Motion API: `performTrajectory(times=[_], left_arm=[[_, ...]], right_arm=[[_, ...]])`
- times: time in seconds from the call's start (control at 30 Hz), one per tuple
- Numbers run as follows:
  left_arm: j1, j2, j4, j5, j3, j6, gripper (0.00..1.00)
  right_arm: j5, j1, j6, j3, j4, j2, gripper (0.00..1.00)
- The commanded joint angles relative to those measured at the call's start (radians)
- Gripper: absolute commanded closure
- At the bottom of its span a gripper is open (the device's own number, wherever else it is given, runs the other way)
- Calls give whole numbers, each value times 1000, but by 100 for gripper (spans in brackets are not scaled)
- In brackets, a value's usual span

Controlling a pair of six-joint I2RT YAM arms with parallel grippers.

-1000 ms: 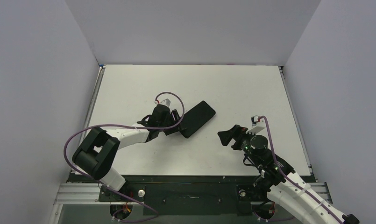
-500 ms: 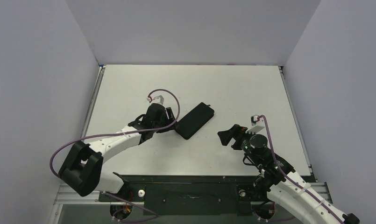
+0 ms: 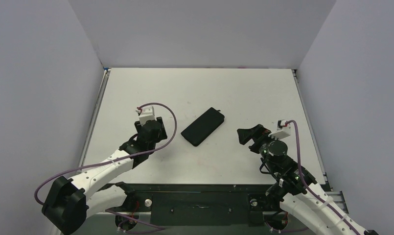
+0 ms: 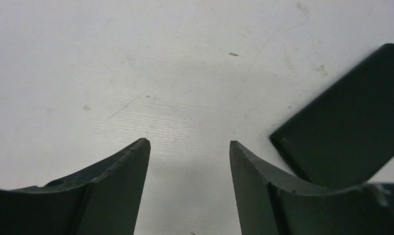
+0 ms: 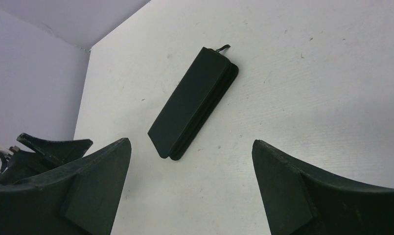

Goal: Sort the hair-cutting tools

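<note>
eyeballing from the left, left gripper [image 4: 189, 142]: fingers spread, nothing between them but bare table [image 3: 243, 93]. it sits low over the left-middle of the surface, holding nothing.

left wrist view: one corner of the black zip case [image 4: 346, 127] pokes in on the right, just beside my right-hand finger. i can't tell from here if it's touching.

middle of the table: the case lies flat and diagonal between the two arms, apart from both in the top view, and it looks closed, with the zip pull [image 5: 224, 47] at its far end.

scissors and comb: not showing in any view. can't tell where they are, maybe inside the case, but that's only my guess.

right gripper [image 5: 191, 144]: jaws wide apart and empty, aimed at the case from the near right, with its near end framed between the fingers.

step in hand, my read: neither arm has anything, so it's either getting the case open or all done with the tools packed away. honestly can't say which.

next move, if it's opening: i'd pin the case with one gripper and take the zip pull with the other. it's tiny and lies flat, so it needs a careful narrow pinch.
</note>
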Motion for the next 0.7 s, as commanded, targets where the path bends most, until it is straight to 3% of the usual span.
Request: performTrajectory(times=[0.0, 0.1, 0.17, 0.27, 0.37, 0.5, 0.67], left_arm=[[2, -70, 262, -149, -86, 343, 42], [52, -131, 606, -141, -234, 501, 42], [123, -104, 683, -84, -257, 570, 42], [219, -19, 727, -29, -275, 537, 41], [308, 97, 921, 3, -343, 505, 41], [340, 179, 1096, -5, -376, 536, 41], [388, 296, 1281, 167, -400, 644, 41]], right_arm=[[124, -5, 2, 52, -34, 13, 10], [149, -5, -1, 10, -6, -13, 10], [177, -5, 15, -10, 8, -26, 10], [187, -4, 26, -13, 10, -23, 10], [195, -4, 34, 1, -4, -14, 10], [202, -4, 39, 14, -20, -18, 10], [209, -4, 45, -11, 0, -34, 9]])
